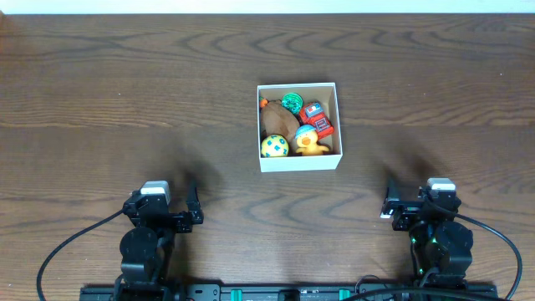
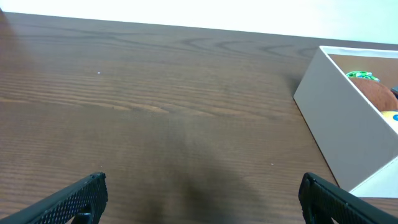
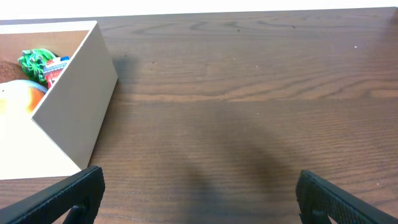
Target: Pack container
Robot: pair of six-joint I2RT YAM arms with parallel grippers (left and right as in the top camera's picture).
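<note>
Container point(image 1: 299, 161) sits just right of centre in the overhead frame, on the wood table point(image 1: 100, 100), well apart from both arms. It holds a green toy point(image 1: 292, 102) at the top, a red toy point(image 1: 317, 118) upper right, a brown toy point(image 1: 278, 124) on the left, a yellow spotted ball point(image 1: 274, 146) lower left and a yellow-orange toy point(image 1: 308, 140) lower right. They are crowded together and all sit below the rim as far as you can see. No loose toy shows on the table in any view.

Your left gripper point(image 2: 202, 186) is at the lower left of the overhead frame, fingers spread wide, nothing between them. Right gripper point(image 3: 199, 183) is at the lower right, also spread and carrying nothing. Each wrist view catches only a corner of the box at its edge.

Judgement: packing looks done or close to it, so the step is to hold clear. Do it well by keeping both arms low and back. Don't sweep toward the box, because its thin walls would likely slide or tip on a nudge. If you do go back in, come from above and centre over the box, not from the side. No lid is visible, so don't plan on a closing move.
</note>
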